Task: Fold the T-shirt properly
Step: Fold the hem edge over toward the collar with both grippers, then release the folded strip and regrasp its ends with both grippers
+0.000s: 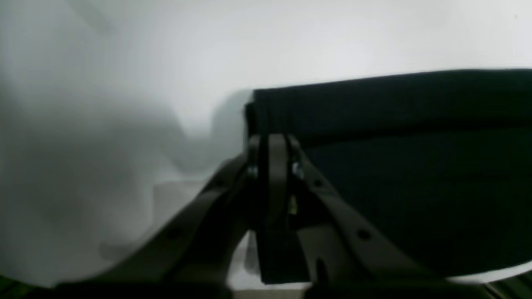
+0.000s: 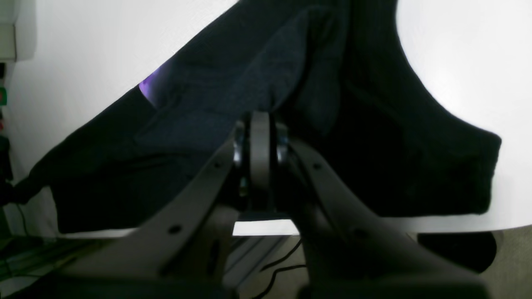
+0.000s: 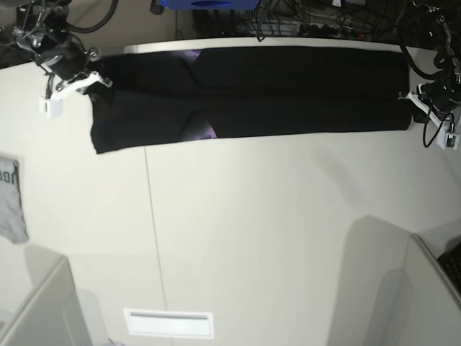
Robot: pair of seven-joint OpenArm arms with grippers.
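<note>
White tabletop carries the T-shirt, which lies along the far edge as one long black band, doubled lengthwise so it reads narrow and stretched from side to side. Judged from that, a first lengthwise fold looks done, while the crosswise folds that would bring it down to a compact packet are not yet made. The right tool, at the band's left end in the base view, has its jaws pressed together on a bunched edge of black cloth, with a purple glint showing in the fabric near it. The left tool, at the opposite end, is likewise closed on a corner of the folded edge. Well apart from the work, a light grey garment with dark lettering lies at the near left border, and a small white plate sits toward the front; neither seems to obstruct. Cables and gear crowd the space beyond the far edge.
</note>
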